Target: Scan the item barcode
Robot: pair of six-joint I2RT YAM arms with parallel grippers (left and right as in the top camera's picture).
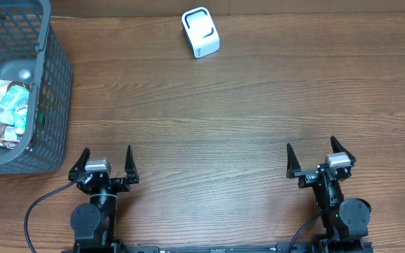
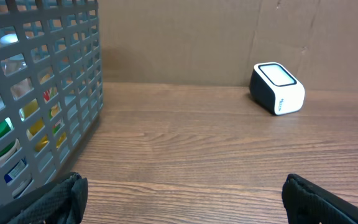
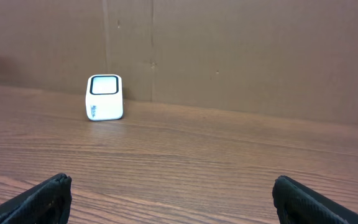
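Observation:
A small white barcode scanner (image 1: 200, 32) with a black-framed window stands at the table's far edge; it shows too in the left wrist view (image 2: 277, 89) and the right wrist view (image 3: 105, 97). Several packaged items (image 1: 7, 114) lie inside the grey mesh basket (image 1: 55, 77) at the far left, seen through its wall (image 2: 36, 112) from the left wrist. My left gripper (image 1: 106, 164) sits at the near edge, open and empty, with wood between its fingers (image 2: 180, 196). My right gripper (image 1: 311, 159) is likewise open and empty (image 3: 171, 196).
Brown cardboard walls (image 3: 241, 56) stand behind the table's far edge. A black cable (image 1: 37, 207) loops beside the left arm's base.

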